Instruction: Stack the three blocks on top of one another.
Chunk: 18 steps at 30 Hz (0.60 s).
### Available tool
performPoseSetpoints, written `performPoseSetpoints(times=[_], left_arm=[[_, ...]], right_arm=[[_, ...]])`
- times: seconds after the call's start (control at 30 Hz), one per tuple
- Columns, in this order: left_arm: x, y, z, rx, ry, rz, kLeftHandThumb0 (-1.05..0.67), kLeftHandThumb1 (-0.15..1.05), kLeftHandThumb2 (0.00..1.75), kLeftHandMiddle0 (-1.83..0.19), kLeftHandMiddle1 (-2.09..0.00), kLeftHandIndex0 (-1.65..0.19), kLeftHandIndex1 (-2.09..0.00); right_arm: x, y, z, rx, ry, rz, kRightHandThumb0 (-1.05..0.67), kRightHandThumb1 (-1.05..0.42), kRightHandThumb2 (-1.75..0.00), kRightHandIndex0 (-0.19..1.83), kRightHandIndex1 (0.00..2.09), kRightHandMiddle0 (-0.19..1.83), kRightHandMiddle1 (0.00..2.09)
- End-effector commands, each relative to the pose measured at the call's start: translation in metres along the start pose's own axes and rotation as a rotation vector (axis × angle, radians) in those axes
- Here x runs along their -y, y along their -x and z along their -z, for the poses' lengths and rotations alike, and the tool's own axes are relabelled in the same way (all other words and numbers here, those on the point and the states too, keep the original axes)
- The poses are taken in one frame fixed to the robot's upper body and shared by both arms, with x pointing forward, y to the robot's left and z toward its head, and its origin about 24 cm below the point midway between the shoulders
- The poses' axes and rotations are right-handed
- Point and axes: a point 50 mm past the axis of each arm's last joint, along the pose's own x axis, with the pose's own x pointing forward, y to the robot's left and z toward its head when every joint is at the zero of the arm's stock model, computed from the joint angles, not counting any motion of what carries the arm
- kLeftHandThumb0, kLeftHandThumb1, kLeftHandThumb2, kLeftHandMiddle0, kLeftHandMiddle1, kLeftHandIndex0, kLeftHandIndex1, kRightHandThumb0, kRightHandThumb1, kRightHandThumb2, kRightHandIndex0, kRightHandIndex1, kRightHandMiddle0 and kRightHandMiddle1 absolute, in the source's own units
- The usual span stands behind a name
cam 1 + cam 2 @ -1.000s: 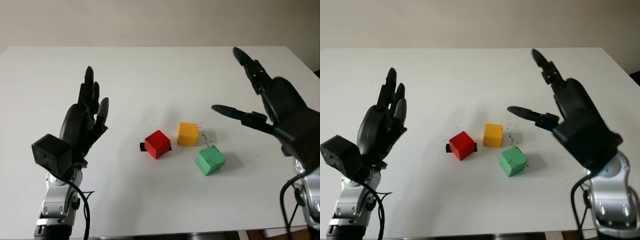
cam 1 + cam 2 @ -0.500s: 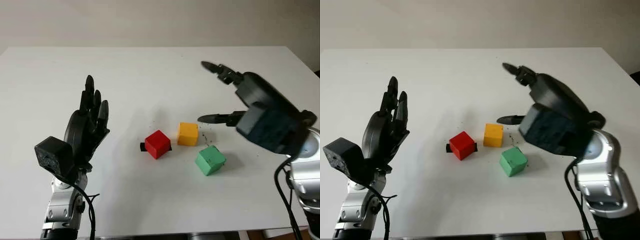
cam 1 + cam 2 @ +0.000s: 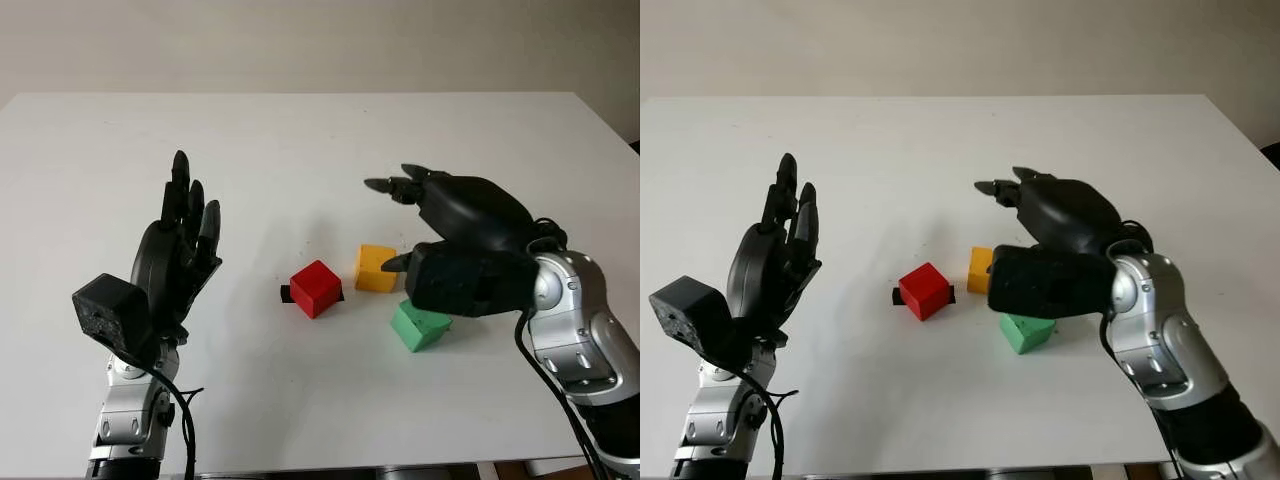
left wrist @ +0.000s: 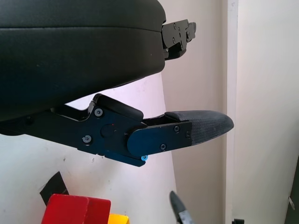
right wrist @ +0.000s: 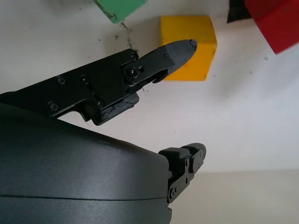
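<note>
Standing raised at the lower left of the head views, the left hand (image 3: 178,245) holds nothing and is open, palm upright, well apart from the blocks. The white worktop (image 3: 300,140) stretches across the frame beneath it. Right of that hand, near the middle of the frame, the red block (image 3: 316,288) sits on the worktop, turned a little on its base, with a small black mark (image 3: 285,293) touching its left side. Just beside it to the upper right lies the yellow block (image 3: 374,267), apart from the red one. Below and right of the yellow block is the green block (image 3: 418,326), tilted, its upper part hidden behind the right hand's shell. The right hand (image 3: 455,235) hovers over the yellow and green blocks at the centre right, open and gripping nothing; in the right wrist view one finger (image 5: 173,55) points over the yellow block's edge without closing on it. All three blocks lie separately, none stacked.
</note>
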Motion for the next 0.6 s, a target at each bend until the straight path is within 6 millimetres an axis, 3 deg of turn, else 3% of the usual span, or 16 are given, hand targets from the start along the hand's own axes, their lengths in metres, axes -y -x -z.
performPoseSetpoints(times=[0.0,0.57], left_arm=[[0.001,0.001,-0.002,0.010,-0.013,-0.004,-0.71,1.05,0.54,0.13,-0.06,0.16,-0.04],[0.005,0.003,-0.002,0.005,-0.021,-0.010,-0.72,1.05,0.54,0.13,-0.06,0.17,-0.04]], right_arm=[[-0.001,0.001,0.002,-0.005,0.014,-0.022,-0.63,-0.95,-0.07,0.10,0.07,0.33,0.08],[-0.013,-0.003,0.001,0.009,0.049,-0.118,-0.62,-0.97,-0.06,0.09,0.06,0.33,0.06]])
